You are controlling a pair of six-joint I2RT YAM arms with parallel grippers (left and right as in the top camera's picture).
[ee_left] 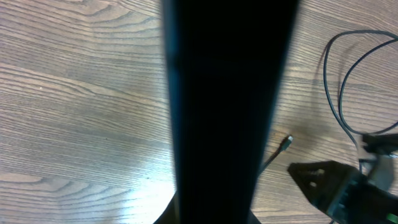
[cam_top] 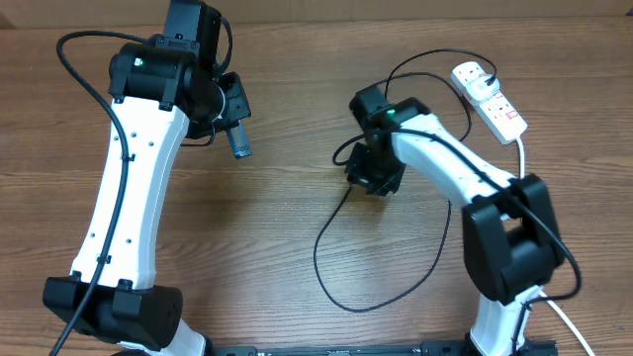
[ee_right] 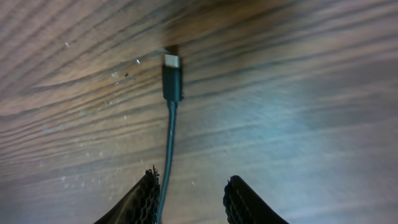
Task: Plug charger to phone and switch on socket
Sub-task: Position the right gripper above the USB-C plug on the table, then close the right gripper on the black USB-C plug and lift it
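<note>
My left gripper (cam_top: 235, 117) is shut on the phone (cam_top: 240, 141) and holds it on end above the table at the back left. In the left wrist view the phone (ee_left: 230, 99) is a broad dark bar that hides the fingers. The charger's black cable (cam_top: 331, 282) loops across the table's middle. Its connector tip (ee_right: 172, 67) lies flat on the wood, also seen in the left wrist view (ee_left: 286, 142). My right gripper (ee_right: 189, 186) is open and low over the cable (ee_right: 169, 143), which runs beside its left finger. The socket (cam_top: 492, 101) lies at the back right.
A white plug (cam_top: 469, 73) sits in the power strip's far end, with black cable looping from it. The strip's thick white cord (cam_top: 521, 158) runs down behind the right arm (cam_top: 445, 163). The right gripper (ee_left: 336, 183) shows at the left wrist view's lower right.
</note>
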